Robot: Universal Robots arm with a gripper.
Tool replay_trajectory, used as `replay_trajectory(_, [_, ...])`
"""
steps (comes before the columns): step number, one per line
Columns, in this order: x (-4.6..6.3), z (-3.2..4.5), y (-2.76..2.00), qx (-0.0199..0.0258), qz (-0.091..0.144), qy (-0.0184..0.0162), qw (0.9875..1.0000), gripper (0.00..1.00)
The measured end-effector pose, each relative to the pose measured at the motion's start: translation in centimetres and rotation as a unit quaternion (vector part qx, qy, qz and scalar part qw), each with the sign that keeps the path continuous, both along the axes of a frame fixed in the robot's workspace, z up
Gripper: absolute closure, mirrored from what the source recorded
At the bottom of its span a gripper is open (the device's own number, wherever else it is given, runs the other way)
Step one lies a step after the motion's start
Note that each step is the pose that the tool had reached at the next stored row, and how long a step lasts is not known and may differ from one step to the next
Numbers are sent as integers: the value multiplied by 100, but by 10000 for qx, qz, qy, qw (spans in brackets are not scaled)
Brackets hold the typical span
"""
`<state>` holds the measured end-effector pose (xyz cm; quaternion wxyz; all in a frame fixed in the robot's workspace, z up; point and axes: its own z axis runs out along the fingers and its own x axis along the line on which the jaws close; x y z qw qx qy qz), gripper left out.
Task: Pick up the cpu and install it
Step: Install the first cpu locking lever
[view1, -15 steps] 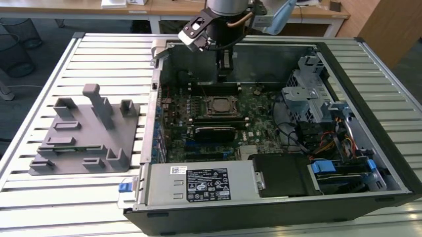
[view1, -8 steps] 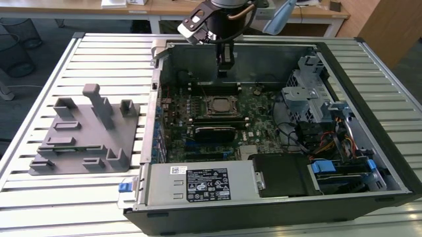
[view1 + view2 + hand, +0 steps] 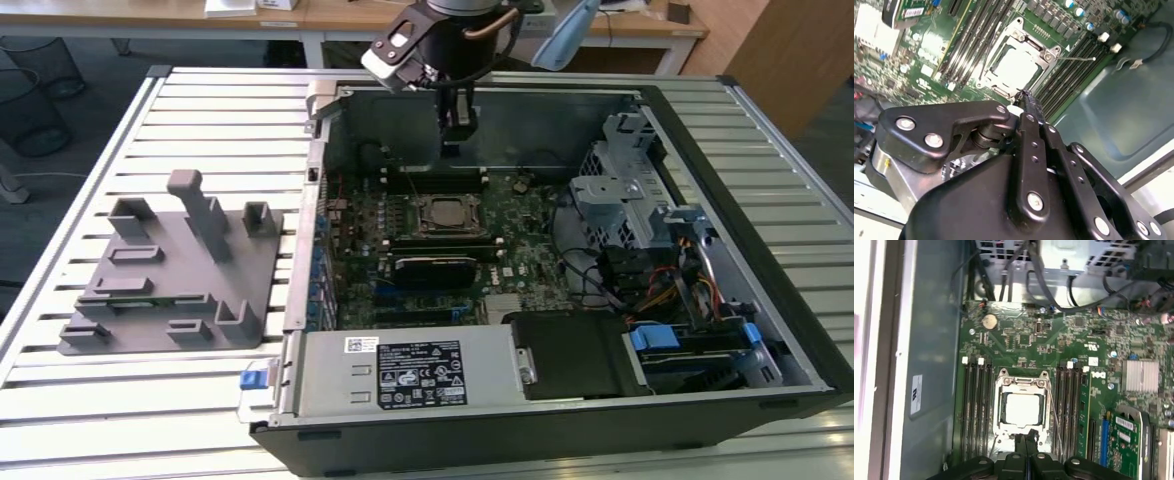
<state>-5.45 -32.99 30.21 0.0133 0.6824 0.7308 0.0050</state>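
Cpu (image 3: pixel 1023 408), a pale silver square, lies flat in its silver socket frame (image 3: pixel 999 405) on the green motherboard (image 3: pixel 1019 340). It is below the end effector (image 3: pixel 1026 447), just ahead of the fingertips and not touching them. The end effector's two fingers are pressed together, holding nothing. It hangs inside an open computer case (image 3: pixel 547 125) on the slatted bench (image 3: pixel 214 110). A grey tray (image 3: pixel 160 280) sits well away from the end effector.
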Motion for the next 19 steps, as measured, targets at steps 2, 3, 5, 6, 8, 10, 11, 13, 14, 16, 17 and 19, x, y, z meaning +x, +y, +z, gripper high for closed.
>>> replay_trajectory(2, [0,0,0,0,186,0,9998,89])
replay_trajectory(3, [0,-1,0,0,275,0,9996,89])
replay_trajectory(5, [0,-2,0,0,455,0,9990,89])
replay_trajectory(6, [0,-3,0,0,545,0,9985,89])
replay_trajectory(8, [0,-5,0,0,733,0,9973,89])
replay_trajectory(10, [0,-10,0,0,1002,0,9950,89])
replay_trajectory(11, [0,-13,0,0,1091,0,9940,89])
replay_trajectory(13, [0,-20,0,0,1367,0,9906,89])
replay_trajectory(14, [0,-23,0,0,1456,0,9893,89])
replay_trajectory(16, [0,-30,0,0,1722,0,9851,89])
replay_trajectory(17, [0,-32,0,0,1811,0,9835,89])
replay_trajectory(19, [0,-37,0,0,1992,0,9800,89])
